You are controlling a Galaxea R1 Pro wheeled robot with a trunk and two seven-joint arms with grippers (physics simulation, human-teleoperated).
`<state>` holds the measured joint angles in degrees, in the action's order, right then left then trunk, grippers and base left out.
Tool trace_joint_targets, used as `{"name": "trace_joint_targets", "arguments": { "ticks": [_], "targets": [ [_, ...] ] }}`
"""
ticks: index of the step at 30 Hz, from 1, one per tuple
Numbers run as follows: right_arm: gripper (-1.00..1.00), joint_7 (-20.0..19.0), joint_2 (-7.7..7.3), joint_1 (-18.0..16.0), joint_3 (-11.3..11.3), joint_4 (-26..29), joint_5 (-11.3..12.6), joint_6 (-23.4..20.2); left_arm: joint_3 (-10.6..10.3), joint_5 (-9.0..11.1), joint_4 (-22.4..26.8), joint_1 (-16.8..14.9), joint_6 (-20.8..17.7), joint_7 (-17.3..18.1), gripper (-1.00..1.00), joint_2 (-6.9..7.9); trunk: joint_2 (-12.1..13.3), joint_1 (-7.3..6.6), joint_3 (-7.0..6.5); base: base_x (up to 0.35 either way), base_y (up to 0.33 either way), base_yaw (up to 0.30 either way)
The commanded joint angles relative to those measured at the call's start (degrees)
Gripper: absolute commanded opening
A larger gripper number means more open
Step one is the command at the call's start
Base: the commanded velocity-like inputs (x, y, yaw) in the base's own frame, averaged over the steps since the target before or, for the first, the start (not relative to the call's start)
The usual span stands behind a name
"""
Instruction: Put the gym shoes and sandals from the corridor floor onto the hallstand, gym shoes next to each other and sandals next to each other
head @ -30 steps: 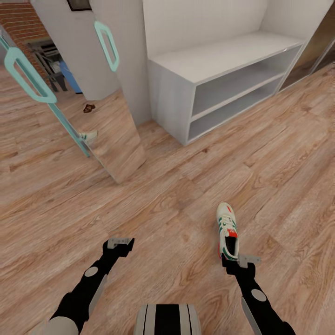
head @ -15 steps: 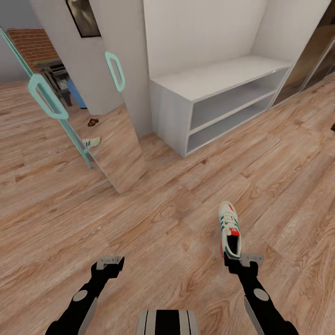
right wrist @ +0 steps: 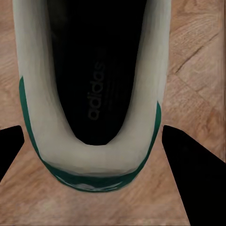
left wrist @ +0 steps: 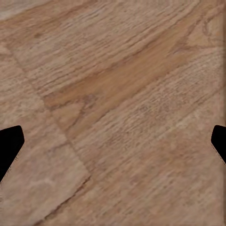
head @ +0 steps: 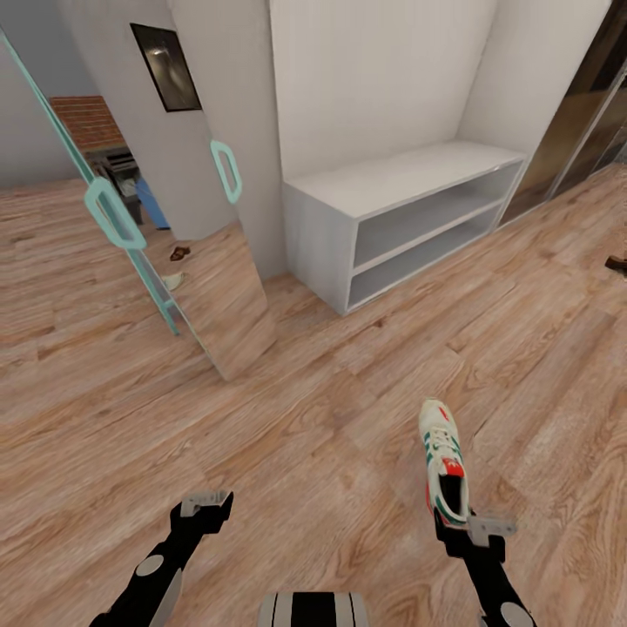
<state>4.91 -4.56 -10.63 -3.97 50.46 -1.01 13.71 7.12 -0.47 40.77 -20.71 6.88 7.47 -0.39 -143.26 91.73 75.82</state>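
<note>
Head view: The right gripper (head: 470, 527) is at the heel of one gym shoe (head: 443, 461). The shoe's long axis runs straight ahead of the jaws, toe pointing away toward the rack (head: 392, 187). The rack stands well apart, ahead of the jaws and toward the left-arm side, with both shelf levels and the top bare. The floor (head: 331, 392) between shoe and rack is open. A mirrored door (head: 205, 287) leans beside the rack's near end, on the left-arm side; this is judged the main edge to avoid. A dark sandal (head: 617, 263) lies far off on the right-arm side, cut by the frame edge. The left gripper (head: 202, 505) hangs over bare floor, well apart from the shoe; the right arm is the nearer one.

Left wrist view: The left fingertips (left wrist: 9, 146) stand wide apart with nothing between them but floor planks.

Right wrist view: The right fingertips (right wrist: 188, 183) flank the shoe's heel collar, one on each side. Contact cannot be told, so neither can grip.
</note>
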Motion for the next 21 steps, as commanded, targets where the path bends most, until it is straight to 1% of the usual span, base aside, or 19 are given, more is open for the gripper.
{"name": "trace_joint_targets", "arguments": {
  "ticks": [1, 3, 6, 12, 21],
  "targets": [
    [-1.0, 0.22, -0.01, 0.85, 0.05, -0.09, -0.14, 0.45, 0.26, -0.06, -0.06, 0.06, 0.14, 0.45, 1.0, -0.05, 0.0, -0.03, -0.29, 0.0, 0.0, 0.0],
    [-1.0, 0.26, -0.05, 2.66, 0.03, -0.42, -0.13, 2.36, 0.26, -0.06, 0.01, 0.95, 0.15, 0.44, 1.0, -0.05, 0.42, -0.28, -0.87, 0.0, 0.0, 0.0],
    [-1.0, 0.24, -0.03, 3.88, 0.02, -0.5, -0.13, 3.58, 0.26, -0.06, 0.07, 1.3, 0.15, 0.46, 1.0, -0.1, 1.62, -0.94, -1.68, 0.0, 0.0, 0.0],
    [-1.0, 0.21, -0.01, 4.88, 0.05, -1.34, -0.1, 4.08, 0.05, -0.09, 0.09, 1.48, 0.15, 0.52, 1.0, -0.13, 4.03, -2.26, -3.29, 0.0, 0.0, 0.0],
    [-1.0, 0.27, 0.05, 5.16, 0.02, -2.92, 0.05, 4.21, -0.1, -0.09, 0.01, 1.55, 0.15, 0.53, 1.0, -0.24, 7.64, -4.23, -5.71, 0.0, 0.0, 0.0]
  ]
}}
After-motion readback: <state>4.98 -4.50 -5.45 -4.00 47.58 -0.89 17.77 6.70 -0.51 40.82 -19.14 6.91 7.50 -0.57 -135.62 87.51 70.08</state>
